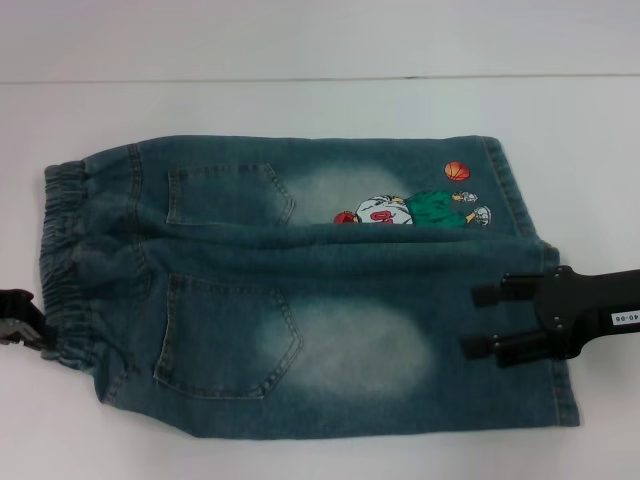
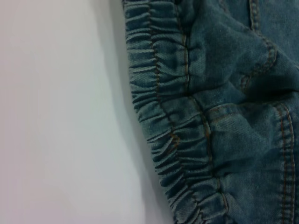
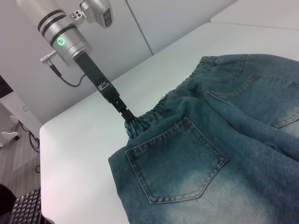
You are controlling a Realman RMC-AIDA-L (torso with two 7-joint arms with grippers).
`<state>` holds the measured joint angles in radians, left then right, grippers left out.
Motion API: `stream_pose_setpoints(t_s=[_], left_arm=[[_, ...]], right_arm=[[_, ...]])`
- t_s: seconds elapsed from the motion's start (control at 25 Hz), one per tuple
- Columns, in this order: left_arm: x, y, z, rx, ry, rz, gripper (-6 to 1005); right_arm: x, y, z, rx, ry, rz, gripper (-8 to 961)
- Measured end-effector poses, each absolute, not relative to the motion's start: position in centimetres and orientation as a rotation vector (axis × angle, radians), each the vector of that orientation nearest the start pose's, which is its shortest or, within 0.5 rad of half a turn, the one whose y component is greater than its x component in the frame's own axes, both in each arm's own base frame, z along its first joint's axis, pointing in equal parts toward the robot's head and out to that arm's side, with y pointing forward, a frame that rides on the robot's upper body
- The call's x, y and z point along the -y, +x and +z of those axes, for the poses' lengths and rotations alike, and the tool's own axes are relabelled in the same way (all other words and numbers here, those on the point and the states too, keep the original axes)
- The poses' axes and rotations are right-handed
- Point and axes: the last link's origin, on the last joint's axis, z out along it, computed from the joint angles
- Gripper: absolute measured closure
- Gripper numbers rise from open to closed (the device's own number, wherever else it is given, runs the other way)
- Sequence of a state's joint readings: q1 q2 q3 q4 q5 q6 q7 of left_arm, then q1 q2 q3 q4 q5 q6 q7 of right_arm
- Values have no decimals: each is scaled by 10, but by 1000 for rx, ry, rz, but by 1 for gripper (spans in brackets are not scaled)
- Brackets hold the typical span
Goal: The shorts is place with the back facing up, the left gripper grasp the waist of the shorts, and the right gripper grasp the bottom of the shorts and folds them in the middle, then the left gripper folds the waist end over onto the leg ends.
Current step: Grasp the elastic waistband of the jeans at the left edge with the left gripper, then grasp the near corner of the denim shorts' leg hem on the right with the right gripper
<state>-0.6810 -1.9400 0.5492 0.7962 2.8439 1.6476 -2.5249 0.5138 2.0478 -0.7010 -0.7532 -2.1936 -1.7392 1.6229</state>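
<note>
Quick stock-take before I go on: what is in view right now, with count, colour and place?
shorts: one, faded blue-green denim, lying flat on the table, back pockets up, waist toward the robot's left.
waist: one, gathered elastic band, at the shorts' left end.
leg ends: two hems, at the shorts' right end.
cartoon print: one, red, green and white, on the far leg close to its hem.
table: one, white, under everything.
keyboard: one, black, beyond the table's edge in the right wrist view.
left gripper: one, black, at the waist's edge, fingertips at the band.
right gripper: one, black, open, above the near leg by its hem.
</note>
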Motion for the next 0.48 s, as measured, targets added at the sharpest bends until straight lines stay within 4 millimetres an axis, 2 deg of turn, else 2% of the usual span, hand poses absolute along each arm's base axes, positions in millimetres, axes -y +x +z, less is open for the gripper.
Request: stream_pose_setpoints(t_s=[0.28,0.48], left_arm=[[-341,-323,78,1913,-2107,237,937],[-343,-319,82,1892,-2114,214,946]], right_arm=[[-306,273,15,-906,-2903,510,9],[-316,267,24,-1009,-2874,501,9]])
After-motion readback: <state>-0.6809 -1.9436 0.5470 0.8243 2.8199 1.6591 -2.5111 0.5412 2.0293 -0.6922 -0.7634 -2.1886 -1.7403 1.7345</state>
